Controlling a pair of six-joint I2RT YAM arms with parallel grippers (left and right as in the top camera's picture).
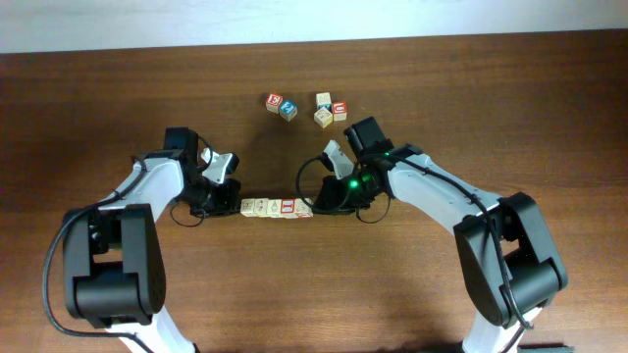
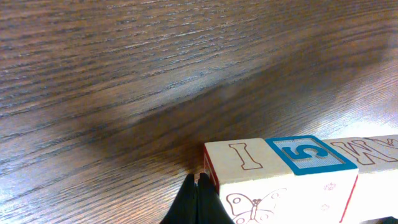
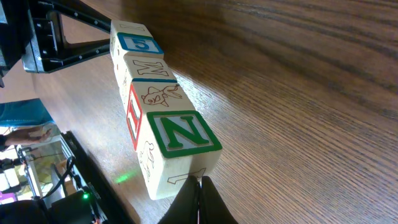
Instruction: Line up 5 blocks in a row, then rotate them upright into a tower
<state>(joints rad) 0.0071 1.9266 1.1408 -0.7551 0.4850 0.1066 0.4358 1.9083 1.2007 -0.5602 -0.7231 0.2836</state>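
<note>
Several pale-wood blocks lie end to end in a straight row [image 1: 277, 207] at the table's middle. My left gripper [image 1: 235, 206] is shut, its tips [image 2: 198, 182] against the end face of the "I" block [image 2: 242, 163]. After that come a blue "5" block [image 2: 308, 155] and an "M" block [image 2: 373, 152]. My right gripper [image 1: 316, 208] is shut too, its tips [image 3: 200, 182] touching the "1" face of the green "N" block [image 3: 180, 134] at the other end. A fish block [image 3: 158, 94] sits beside it. Neither gripper holds anything.
Several loose letter cubes lie behind the row: a red-faced one [image 1: 275, 101], a blue one [image 1: 287, 110] and a cluster [image 1: 329, 110] just to the right of them. The left arm's finger mount [image 3: 68, 53] shows beyond the row in the right wrist view.
</note>
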